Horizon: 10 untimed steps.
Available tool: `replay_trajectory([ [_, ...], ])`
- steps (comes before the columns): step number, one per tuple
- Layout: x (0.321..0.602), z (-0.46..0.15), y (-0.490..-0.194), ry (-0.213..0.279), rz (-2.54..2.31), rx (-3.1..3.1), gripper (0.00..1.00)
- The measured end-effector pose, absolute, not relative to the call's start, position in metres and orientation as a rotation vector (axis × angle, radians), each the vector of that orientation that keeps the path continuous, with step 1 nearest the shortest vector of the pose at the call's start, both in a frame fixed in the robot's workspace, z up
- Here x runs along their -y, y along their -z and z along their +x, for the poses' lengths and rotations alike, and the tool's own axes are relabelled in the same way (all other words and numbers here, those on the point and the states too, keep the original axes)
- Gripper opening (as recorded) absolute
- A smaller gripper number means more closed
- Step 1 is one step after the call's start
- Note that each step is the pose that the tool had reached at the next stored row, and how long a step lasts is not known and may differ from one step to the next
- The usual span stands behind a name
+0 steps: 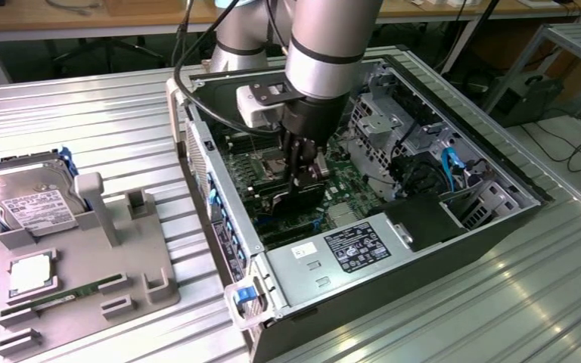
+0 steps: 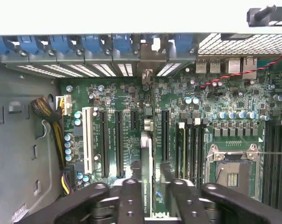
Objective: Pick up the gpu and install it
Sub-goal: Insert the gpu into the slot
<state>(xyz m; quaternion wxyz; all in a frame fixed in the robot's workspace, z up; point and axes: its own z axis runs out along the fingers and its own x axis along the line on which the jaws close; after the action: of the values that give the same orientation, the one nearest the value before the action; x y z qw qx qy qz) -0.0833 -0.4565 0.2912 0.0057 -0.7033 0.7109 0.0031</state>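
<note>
The gripper is open around the gpu. The card stands upright on the motherboard, inside the computer case.

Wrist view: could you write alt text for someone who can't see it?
Looking down into an open computer case, the gripper is open around the gpu, which stands edge-on in the green motherboard, among its black expansion slots. Blue latches line the case's rear edge.

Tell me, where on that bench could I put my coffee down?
The ribbed metal table lies bare behind the grey fixture tray, and again at the exterior view's lower right of the computer case. Inside the case, around the pincer, it is crowded.
</note>
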Motion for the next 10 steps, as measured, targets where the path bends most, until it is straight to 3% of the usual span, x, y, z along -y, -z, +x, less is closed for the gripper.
replay_trajectory([
  [1,0.4565,-0.0833,-0.2912,-0.01,-2.201,-2.225,0.27],
  [3,0.4565,-0.0833,-0.2912,-0.01,-2.201,-2.225,0.11],
  [10,0.4565,-0.0833,-0.2912,-0.009,-2.201,-2.225,0.11],
])
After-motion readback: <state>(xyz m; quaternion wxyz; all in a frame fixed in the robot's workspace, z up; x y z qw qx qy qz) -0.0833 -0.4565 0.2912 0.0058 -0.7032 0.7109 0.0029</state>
